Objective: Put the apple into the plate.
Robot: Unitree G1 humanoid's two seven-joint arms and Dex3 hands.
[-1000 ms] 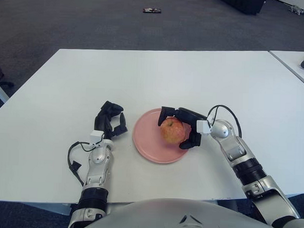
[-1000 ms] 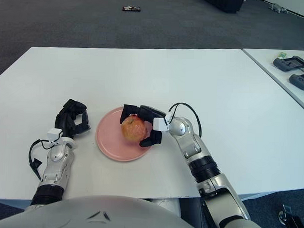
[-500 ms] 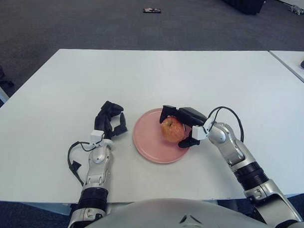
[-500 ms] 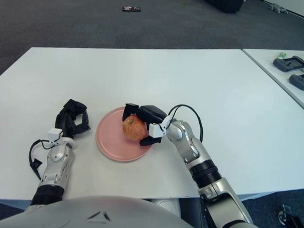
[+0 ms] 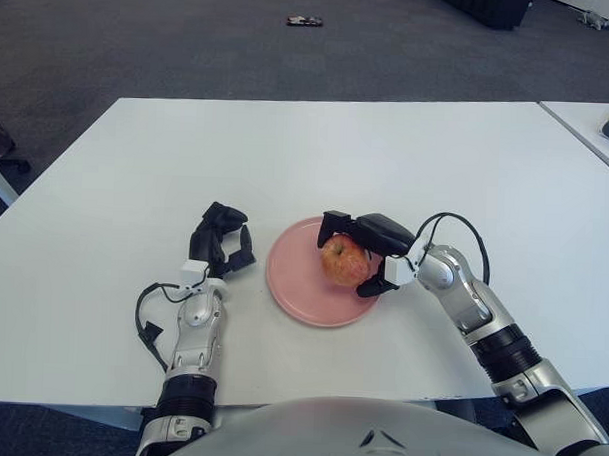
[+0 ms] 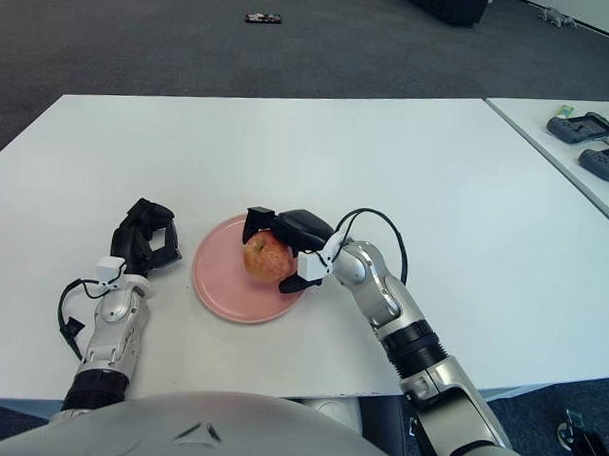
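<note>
1. The apple sits over the right half of the pink plate, which lies on the white table right in front of the robot. That puts the fruit inside the rim, where the task wants it.

2. The right robot hand reaches in from the right with its fingers curled over the top and far side of the apple and a thumb at its near right flank, so it is pinching the fruit. Coming in from that side leaves the rest of the plate uncovered.

3. I cannot tell whether the apple's underside touches the plate or hangs just above it. My judgement is that the placing is nearly finished and only letting go remains.

4. The left robot hand shows just left of the plate, fingers curled and holding nothing. Parked there, it is out of the working arm's way.
</note>
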